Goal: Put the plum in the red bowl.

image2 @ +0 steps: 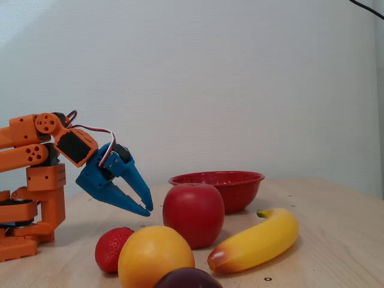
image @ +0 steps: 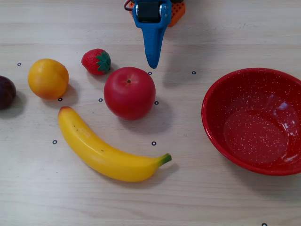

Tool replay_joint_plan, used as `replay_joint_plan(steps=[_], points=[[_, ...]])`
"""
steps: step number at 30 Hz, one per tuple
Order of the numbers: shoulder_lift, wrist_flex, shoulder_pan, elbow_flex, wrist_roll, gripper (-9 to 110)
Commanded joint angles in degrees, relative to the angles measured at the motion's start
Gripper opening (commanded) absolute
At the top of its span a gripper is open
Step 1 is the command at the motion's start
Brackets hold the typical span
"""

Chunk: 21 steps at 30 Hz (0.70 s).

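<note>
In a fixed view from above, the plum [image: 6,92] sits at the far left edge of the table [image: 188,197], partly cut off by the picture. Next to it on the right is the orange [image: 48,78], then the strawberry [image: 96,61], then the big red apple [image: 129,92], with the banana [image: 106,151] lying below them.

The gripper [image: 153,63] hangs in the air just beside the apple, holding nothing. Its two blue fingers look close together, with only a thin gap in the side view [image2: 147,208].

So the plum lies far off to the left of the gripper, past the strawberry and the orange. It is round, so no side is longer. The red bowl [image: 221,80] waits empty on the right, the other way from the plum.
</note>
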Motion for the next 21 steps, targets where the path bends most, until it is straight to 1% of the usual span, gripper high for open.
replay_joint_plan(steps=[1,16,21], points=[[1.1,0.0,-1.3,0.4,-1.1,0],[1.1,0.0,-1.2,0.4,-0.5,0],[-1.3,-1.4,0.6,0.0,2.2,0]])
